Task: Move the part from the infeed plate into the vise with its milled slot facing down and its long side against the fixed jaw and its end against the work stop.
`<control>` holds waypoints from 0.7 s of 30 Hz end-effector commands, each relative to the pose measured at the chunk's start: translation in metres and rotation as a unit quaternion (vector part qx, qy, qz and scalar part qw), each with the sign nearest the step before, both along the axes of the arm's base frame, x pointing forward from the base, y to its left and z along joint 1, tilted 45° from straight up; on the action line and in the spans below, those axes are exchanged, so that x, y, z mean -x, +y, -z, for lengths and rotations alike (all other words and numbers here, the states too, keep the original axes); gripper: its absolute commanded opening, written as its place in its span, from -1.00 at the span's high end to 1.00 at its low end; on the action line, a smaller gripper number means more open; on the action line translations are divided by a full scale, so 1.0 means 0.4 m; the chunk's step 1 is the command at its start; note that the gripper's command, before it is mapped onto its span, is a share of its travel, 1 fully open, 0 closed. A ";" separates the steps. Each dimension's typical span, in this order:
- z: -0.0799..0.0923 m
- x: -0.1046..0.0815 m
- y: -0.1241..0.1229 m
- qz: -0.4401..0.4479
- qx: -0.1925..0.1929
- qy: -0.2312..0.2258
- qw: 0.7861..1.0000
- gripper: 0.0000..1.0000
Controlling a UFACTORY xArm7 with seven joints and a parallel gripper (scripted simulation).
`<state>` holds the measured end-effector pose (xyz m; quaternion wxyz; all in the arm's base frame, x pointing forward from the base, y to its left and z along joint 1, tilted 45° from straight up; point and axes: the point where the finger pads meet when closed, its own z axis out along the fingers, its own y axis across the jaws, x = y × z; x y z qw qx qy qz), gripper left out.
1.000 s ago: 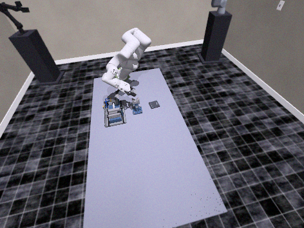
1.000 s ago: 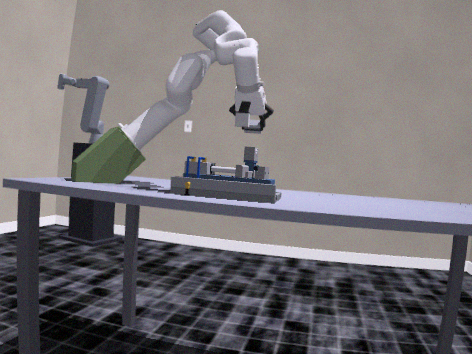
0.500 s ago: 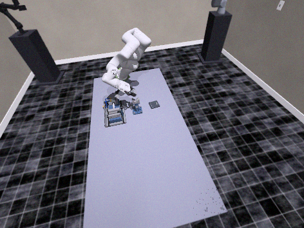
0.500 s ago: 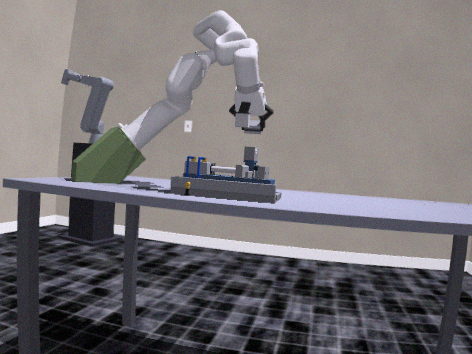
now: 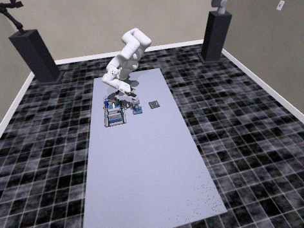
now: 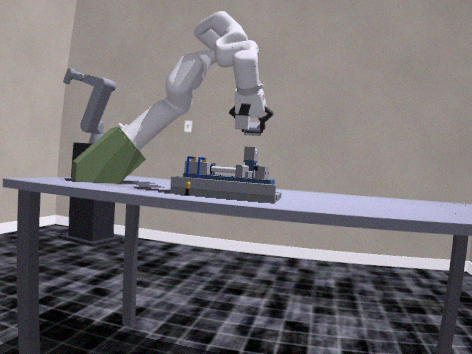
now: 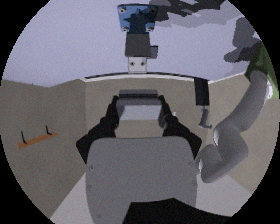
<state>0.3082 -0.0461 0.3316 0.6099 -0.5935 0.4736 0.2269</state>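
My gripper (image 6: 252, 131) is shut on the part, a light grey block that shows between the fingers in the wrist view (image 7: 139, 111). It hangs a short way above the V-block (image 6: 250, 156), a grey rest on a blue base, which also shows in the wrist view (image 7: 138, 35) and in the overhead view (image 5: 138, 109). The vise (image 5: 114, 114) stands just left of the V-block, with its jaws open; it also shows from the side (image 6: 222, 175). The infeed plate (image 5: 154, 104), a dark square, lies bare to the right. I cannot tell which way the part's slot faces.
The robot's green base (image 6: 107, 157) stands at the table's far end. The air cylinder with its blue brackets (image 6: 196, 166) is at the vise's far end. Dark pedestals with robot arms stand on the floor beyond the table.
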 end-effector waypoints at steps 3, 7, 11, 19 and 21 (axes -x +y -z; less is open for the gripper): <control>0.006 -0.006 0.002 0.001 0.000 -0.001 1.000 1.00; 0.012 -0.011 0.006 0.001 0.000 -0.001 1.000 1.00; 0.017 -0.015 0.010 0.001 0.000 -0.001 1.000 1.00; 0.031 -0.025 0.018 0.001 0.000 -0.001 1.000 1.00; 0.035 -0.028 0.021 0.001 0.000 -0.001 1.000 1.00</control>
